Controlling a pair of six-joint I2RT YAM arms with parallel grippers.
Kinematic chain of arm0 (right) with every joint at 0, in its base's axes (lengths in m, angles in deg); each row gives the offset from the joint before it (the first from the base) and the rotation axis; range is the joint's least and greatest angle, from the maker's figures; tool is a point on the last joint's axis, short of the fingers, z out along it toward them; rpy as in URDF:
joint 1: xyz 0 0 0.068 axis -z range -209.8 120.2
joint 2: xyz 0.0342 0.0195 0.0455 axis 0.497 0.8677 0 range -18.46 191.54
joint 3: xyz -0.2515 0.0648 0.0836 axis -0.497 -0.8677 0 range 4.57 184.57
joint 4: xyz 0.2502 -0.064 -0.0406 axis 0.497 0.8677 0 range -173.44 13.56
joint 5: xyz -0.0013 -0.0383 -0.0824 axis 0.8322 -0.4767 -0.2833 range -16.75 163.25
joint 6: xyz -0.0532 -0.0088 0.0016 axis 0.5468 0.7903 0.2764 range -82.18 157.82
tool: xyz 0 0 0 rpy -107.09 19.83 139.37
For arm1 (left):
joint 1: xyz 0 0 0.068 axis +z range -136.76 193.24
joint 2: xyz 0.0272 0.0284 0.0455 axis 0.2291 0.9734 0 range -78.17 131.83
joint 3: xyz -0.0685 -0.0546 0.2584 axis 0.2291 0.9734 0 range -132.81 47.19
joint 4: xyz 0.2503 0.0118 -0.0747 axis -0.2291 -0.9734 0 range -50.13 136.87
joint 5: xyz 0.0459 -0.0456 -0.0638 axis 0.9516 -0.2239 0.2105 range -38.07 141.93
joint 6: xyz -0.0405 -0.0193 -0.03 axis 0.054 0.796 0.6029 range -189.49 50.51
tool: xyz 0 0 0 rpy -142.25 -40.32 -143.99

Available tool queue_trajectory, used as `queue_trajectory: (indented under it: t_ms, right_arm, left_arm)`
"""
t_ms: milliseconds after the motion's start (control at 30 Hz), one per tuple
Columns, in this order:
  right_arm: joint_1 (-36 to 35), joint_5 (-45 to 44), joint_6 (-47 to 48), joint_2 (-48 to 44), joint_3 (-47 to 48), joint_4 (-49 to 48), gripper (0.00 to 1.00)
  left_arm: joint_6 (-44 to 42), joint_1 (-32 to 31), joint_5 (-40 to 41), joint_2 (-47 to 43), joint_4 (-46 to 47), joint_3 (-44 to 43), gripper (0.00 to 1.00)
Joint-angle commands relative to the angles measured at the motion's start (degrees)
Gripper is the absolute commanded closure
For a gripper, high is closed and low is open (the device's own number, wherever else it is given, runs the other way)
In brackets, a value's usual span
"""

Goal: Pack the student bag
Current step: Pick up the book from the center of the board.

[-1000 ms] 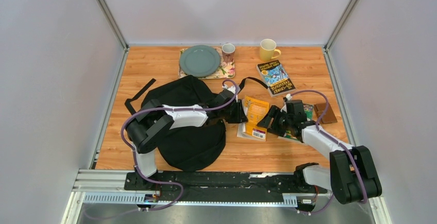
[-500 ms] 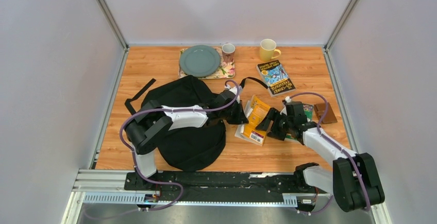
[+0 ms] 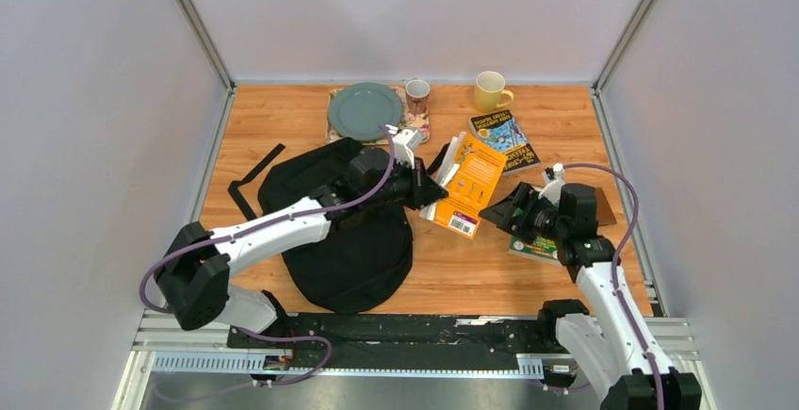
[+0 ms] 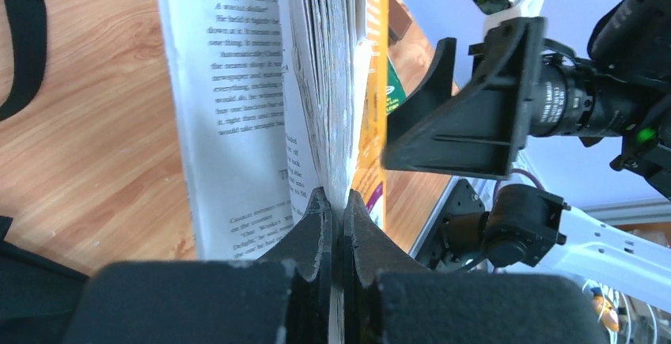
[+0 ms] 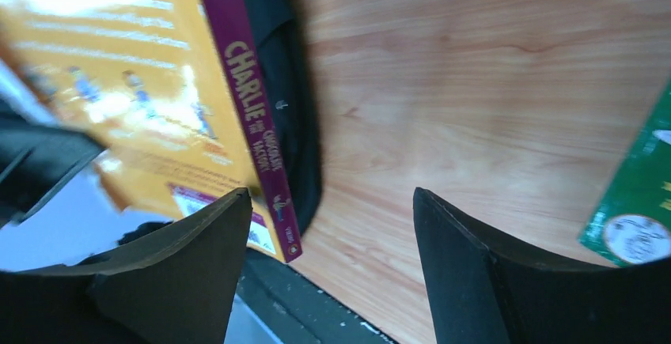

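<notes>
Overhead looks down; wrist views — close, opposed — share the orange book (image 4: 377, 59).

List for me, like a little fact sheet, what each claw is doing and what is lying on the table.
left gripper: shut on the edge of the orange book
orange book: raised and tilted beside the student bag, pages fanning open
right gripper: open, holding nothing, over bare wood near the green book
student bag: lying on the table, left of centre
far edge: plate, floral mug, yellow mug, dark paperback
</notes>
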Motion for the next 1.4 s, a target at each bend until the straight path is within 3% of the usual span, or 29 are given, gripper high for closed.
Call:
queue_trajectory:
  t_ms: [0,300,567,900,1000,1133,1200,1267,1333,1367]
  right_arm:
    - [0.0,11.2,-4.0,-5.8,2.6,-8.3,0.22]
    - [-0.1,17.1,-7.3,-4.8,0.5,-15.2,0.21]
    - [-0.1,14.2,-3.8,-7.8,1.3,-10.8,0.21]
    - [-1.3,16.5,-5.3,-3.6,1.9,-15.9,0.21]
    - [-2.6,19.4,-9.0,-2.2,1.8,-22.2,0.23]
    - [-4.7,22.4,-11.0,-0.4,2.5,-27.1,0.54]
    - [-4.8,23.4,-11.5,-0.6,2.5,-27.8,0.64]
    - [-4.9,23.4,-12.4,-1.2,2.4,-28.2,0.85]
    - [-5.0,23.5,-13.4,-2.1,1.9,-29.0,1.00]
    - [-4.9,23.9,-14.4,-2.4,1.8,-29.7,1.00]
  left_arm:
    - [0.5,1.0,-3.2,-4.9,9.0,3.5,1.00]
    - [6.2,1.5,-11.5,-6.6,24.2,9.1,1.00]
    - [6.2,1.5,-9.6,-9.7,25.7,11.9,1.00]
    - [8.3,1.5,-11.3,-9.4,32.5,14.6,1.00]
    - [8.8,1.5,-12.9,-8.0,32.6,13.8,1.00]
    - [9.3,1.6,-13.0,-7.6,33.8,14.3,1.00]
    - [8.4,1.6,-13.1,-7.8,32.7,14.0,1.00]
    - [7.6,1.7,-13.1,-7.9,31.1,13.8,0.96]
    - [5.9,1.7,-12.6,-8.1,27.8,13.2,0.67]
    - [5.3,1.6,-12.0,-8.8,26.5,13.1,0.40]
